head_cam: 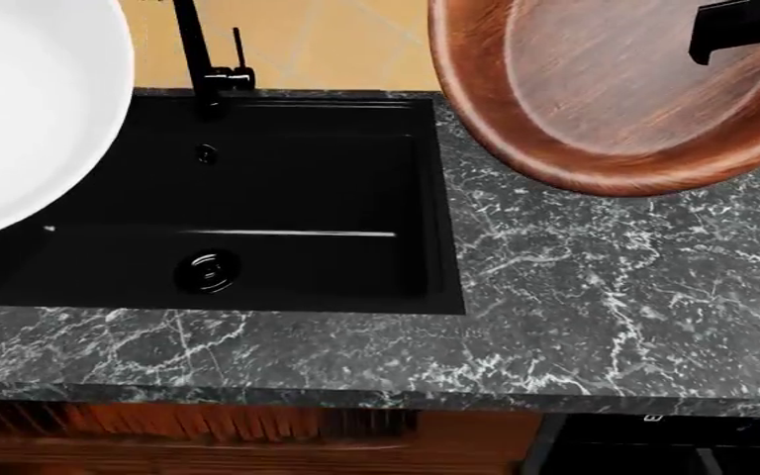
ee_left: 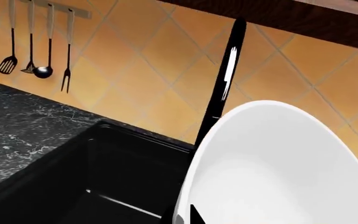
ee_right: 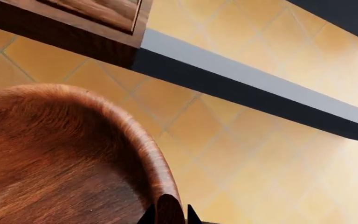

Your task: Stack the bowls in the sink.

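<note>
**Both bowls aloft, sink still empty**

The right gripper [ee_right: 168,217] pinches the wooden bowl [head_cam: 617,89] by its rim, over the stone counter [head_cam: 592,297] right of the sink [head_cam: 288,198]. The left gripper is barely seen; I judge it clamps the white bowl [ee_left: 278,172], above the basin's left side. Next: lower one bowl in, nest the other. Both bowls are cropped.

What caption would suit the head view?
White bowl and wooden bowl held aloft over the black sink and counter.
</note>
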### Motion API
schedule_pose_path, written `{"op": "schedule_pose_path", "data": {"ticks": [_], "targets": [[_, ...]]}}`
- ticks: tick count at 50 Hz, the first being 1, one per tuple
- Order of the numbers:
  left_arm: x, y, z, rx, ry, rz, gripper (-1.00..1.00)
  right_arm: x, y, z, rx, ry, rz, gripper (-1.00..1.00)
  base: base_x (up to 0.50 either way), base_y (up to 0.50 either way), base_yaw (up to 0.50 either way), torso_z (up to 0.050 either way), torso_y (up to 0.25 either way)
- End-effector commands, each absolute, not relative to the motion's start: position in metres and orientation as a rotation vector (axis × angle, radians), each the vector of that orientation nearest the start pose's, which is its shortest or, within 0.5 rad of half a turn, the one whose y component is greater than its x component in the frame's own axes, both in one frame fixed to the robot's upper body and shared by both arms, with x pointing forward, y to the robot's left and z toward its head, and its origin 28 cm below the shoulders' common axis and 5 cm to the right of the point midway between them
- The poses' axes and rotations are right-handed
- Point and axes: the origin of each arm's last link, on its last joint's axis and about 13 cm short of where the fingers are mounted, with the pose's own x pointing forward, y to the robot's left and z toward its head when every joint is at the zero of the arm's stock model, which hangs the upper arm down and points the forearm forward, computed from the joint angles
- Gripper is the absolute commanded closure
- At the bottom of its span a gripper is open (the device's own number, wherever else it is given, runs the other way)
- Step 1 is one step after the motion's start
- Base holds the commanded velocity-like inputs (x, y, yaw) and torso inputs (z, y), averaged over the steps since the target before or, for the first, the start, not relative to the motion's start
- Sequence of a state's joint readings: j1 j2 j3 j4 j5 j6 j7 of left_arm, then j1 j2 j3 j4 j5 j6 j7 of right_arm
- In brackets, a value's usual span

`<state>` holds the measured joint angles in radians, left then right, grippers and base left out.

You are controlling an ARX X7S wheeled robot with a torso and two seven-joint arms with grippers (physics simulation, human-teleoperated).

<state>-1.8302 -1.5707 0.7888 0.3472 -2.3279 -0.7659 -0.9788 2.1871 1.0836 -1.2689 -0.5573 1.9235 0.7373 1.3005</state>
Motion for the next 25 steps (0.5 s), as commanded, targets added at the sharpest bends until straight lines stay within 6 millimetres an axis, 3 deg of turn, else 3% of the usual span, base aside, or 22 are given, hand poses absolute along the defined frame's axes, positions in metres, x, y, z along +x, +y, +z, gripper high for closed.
{"op": "schedule_pose_path", "data": {"ticks": [1, 14, 25], "targets": [[0.1128, 0.3513, 0.3996, -0.248, -0.070, 0.184, 1.00, 0.1698, -0.1381, 0.3905, -0.324, -0.284, -0.259, 1.00, -0.26, 0.49, 0.00, 0.000, 0.000], [0.1129, 0.3536, 0.4008, -0.255, -0.075, 0.196, 1.00, 0.1698, -0.1385, 0.3884, -0.322, -0.286, -0.257, 1.00, -0.09, 0.50, 0.00, 0.000, 0.000], [0.1131, 0.3565, 0.4039, -0.276, -0.097, 0.244, 1.00, 0.1715, -0.1374, 0.3866, -0.342, -0.283, -0.253, 1.00, 0.19, 0.50, 0.00, 0.000, 0.001]]}}
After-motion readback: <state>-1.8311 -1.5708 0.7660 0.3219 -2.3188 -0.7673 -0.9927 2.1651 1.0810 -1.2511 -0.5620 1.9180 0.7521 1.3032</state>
